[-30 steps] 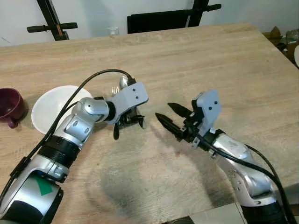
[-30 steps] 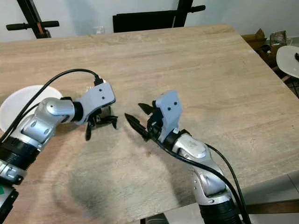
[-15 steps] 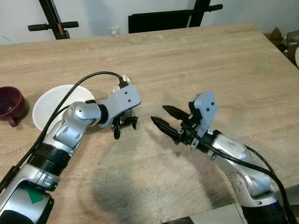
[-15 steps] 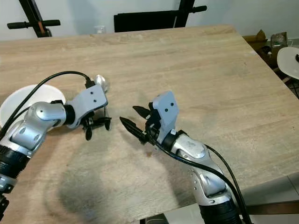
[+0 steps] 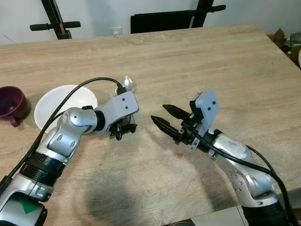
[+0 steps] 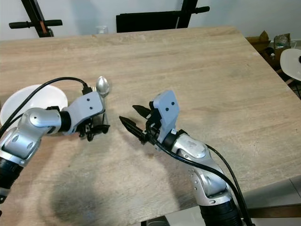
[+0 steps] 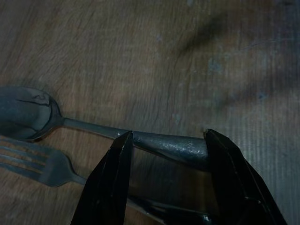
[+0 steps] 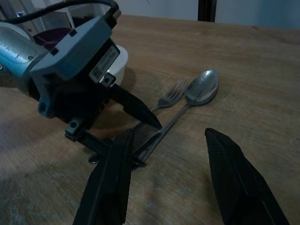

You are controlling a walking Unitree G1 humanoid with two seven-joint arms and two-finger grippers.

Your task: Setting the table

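Note:
A silver spoon (image 5: 128, 84) and a fork (image 8: 172, 93) lie side by side on the wooden table (image 5: 211, 61), just right of a white bowl (image 5: 61, 101). My left gripper (image 5: 120, 132) is open and points down at their handles. In the left wrist view its fingertips (image 7: 123, 145) stand spaced along the spoon handle (image 7: 164, 145), touching the table. My right gripper (image 5: 162, 114) is open and hovers a short way to the right, aimed at the cutlery, with nothing between its fingers (image 8: 112, 187).
A maroon mug (image 5: 9, 103) stands left of the bowl at the table's left side. A dark chair (image 5: 162, 21) and a wall socket (image 5: 115, 31) are beyond the far edge. A white round table (image 6: 291, 59) sits off to the right.
My left wrist has drawn back to the left, uncovering the spoon's bowl. The right gripper has edged slightly left. The spoon and fork have stayed in place.

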